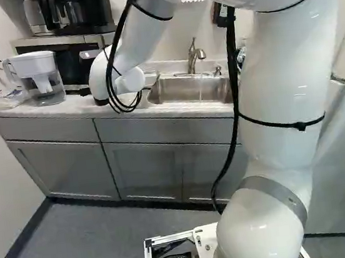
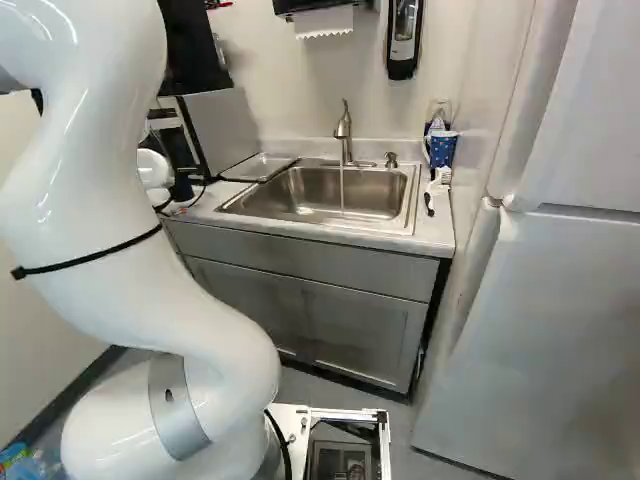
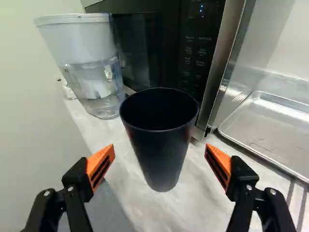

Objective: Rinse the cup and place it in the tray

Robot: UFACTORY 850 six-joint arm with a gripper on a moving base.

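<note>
In the wrist view a dark, tapered cup (image 3: 160, 157) stands upright on the counter, its mouth up. My gripper (image 3: 160, 153) is wide open, with one orange pad on either side of the cup and a gap to each; neither touches it. A shallow metal tray (image 3: 275, 126) lies beside the microwave, and the right base view also shows this tray (image 2: 258, 168) left of the sink. Water runs from the faucet (image 2: 344, 135) into the sink (image 2: 325, 193). In the base views the arm's wrist hides the cup and the gripper's fingertips.
A clear water pitcher (image 3: 91, 72) stands behind the cup, near the wall, with the microwave (image 3: 169, 43) next to it. The counter's front edge runs close by the cup. Right of the sink are a blue patterned cup (image 2: 441, 148) and a brush (image 2: 436, 188); a refrigerator (image 2: 560, 300) stands beyond.
</note>
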